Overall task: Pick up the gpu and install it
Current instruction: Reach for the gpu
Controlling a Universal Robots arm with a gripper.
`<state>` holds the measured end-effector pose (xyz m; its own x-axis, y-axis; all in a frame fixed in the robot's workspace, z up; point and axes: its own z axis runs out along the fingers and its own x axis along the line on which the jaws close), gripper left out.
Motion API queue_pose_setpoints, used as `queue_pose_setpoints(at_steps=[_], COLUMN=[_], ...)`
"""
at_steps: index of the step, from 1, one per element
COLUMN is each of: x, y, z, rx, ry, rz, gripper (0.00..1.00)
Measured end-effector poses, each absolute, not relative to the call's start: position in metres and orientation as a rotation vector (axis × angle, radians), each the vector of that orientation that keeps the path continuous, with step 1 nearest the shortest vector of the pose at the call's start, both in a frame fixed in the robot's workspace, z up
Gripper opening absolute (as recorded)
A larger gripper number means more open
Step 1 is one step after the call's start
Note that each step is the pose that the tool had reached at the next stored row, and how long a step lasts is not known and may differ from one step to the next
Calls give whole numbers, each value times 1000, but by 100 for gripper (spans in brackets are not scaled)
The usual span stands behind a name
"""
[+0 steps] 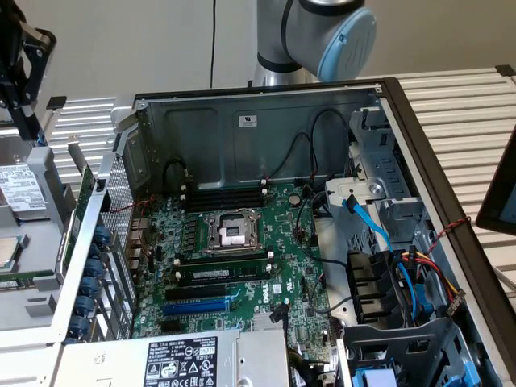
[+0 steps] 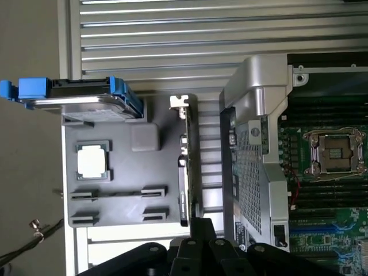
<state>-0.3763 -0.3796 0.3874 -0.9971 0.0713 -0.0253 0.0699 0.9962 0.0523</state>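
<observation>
Our black fingers [image 2: 202,231] are pressed together, gripping nothing, near the green gpu card with silver end bracket [image 2: 184,172], which stands on edge in the grey plastic tray [image 2: 127,175], beside the open metal computer case [image 2: 248,172].

case [image 1: 201,137]: matt grey metal | tray [image 2: 126,167]: smooth matt grey plastic

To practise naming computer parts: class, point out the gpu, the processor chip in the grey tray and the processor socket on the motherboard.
gpu [image 2: 183,178]: wrist view, on the card's long edge.
processor chip [image 2: 92,160]: wrist view, centre of its silver lid.
processor socket [image 1: 230,231]: exterior view, middle of the socket.
</observation>
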Motion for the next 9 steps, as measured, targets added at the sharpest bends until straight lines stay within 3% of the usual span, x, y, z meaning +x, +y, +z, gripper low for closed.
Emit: queue_pose_setpoints(at_steps=[9], x=[-391], y=[-374], z=[382], rx=[110], ry=[3111], rz=[98], gripper=[11])
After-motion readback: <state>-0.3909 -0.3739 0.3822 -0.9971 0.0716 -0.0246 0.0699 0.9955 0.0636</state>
